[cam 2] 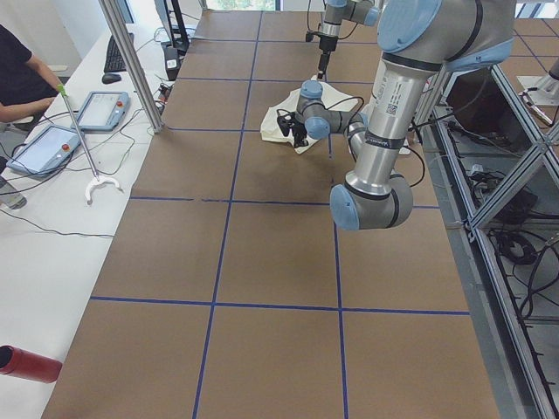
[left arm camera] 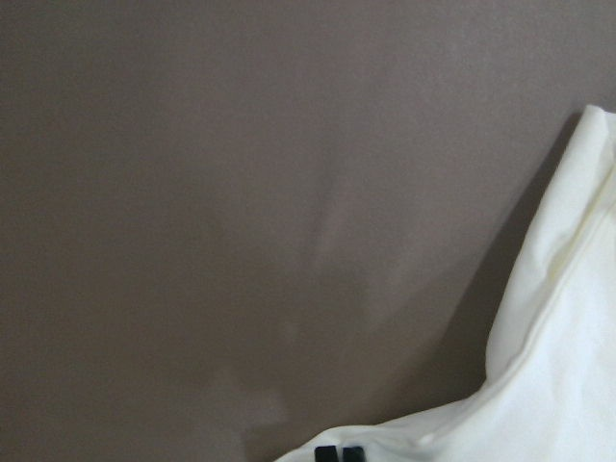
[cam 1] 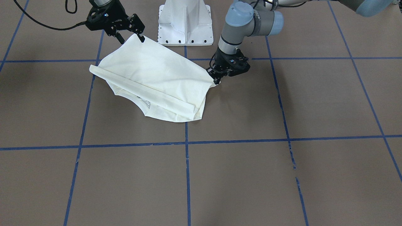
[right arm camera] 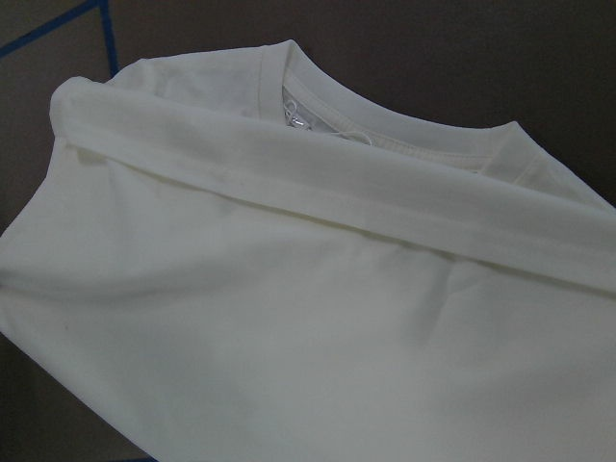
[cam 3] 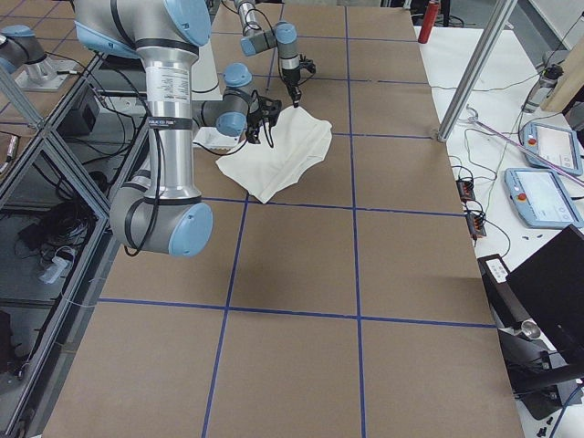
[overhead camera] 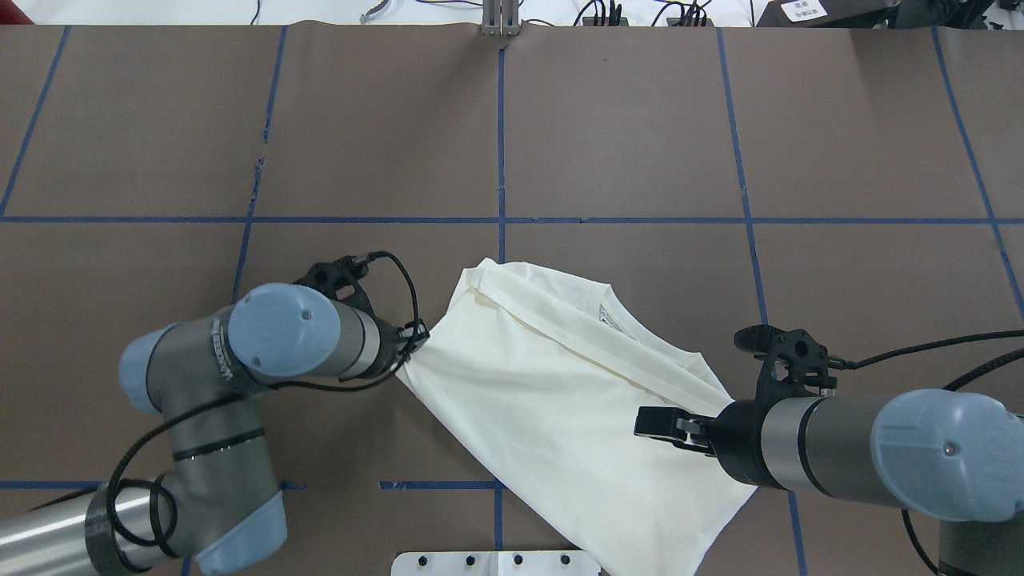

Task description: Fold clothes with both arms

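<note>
- Brown blue-taped table (cam 1: 282, 175), front view: shirt (cam 1: 157, 75) lies near the pedestal (cam 1: 185, 22), plain side up; left gripper (cam 1: 216, 80) pinches one corner, right gripper (cam 1: 131, 40) spread-fingered at another.
- Left wrist: fingertips (left arm camera: 329, 453) together on cloth.
- Looks mid-fold; right should clamp before lifting.

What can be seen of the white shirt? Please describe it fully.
The shirt is plain cream cloth, lying slanted on the brown table. Its round collar with a small label shows, and a folded band crosses below it. No print is visible. The left gripper has its jaws shut on one corner; the right gripper meets the opposite, raised corner, its jaws wide open.
</note>
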Available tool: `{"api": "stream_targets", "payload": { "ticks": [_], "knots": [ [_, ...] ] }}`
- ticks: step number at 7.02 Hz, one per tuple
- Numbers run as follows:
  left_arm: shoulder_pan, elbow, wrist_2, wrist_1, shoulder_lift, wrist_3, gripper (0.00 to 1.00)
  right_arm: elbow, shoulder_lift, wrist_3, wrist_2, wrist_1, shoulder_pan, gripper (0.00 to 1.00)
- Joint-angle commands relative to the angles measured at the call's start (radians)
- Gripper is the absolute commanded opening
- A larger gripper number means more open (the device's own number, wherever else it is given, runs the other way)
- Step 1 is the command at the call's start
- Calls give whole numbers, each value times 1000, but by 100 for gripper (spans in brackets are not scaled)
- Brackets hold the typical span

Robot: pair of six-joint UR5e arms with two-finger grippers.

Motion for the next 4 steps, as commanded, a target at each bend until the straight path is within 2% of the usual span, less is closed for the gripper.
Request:
{"api": "stream_targets", "payload": {
  "ticks": [1,2,4],
  "knots": [
    [-144,176,1,-9,-116,73,0,-1,1,0,28,-6,42,100],
    [-182,276,2,-29,-175,76,0,-11,1,0,28,-6,55,100],
    [-263,393,2,-96,-250,166,0,-29,4,-5,31,-4,83,100]
  ]
}}
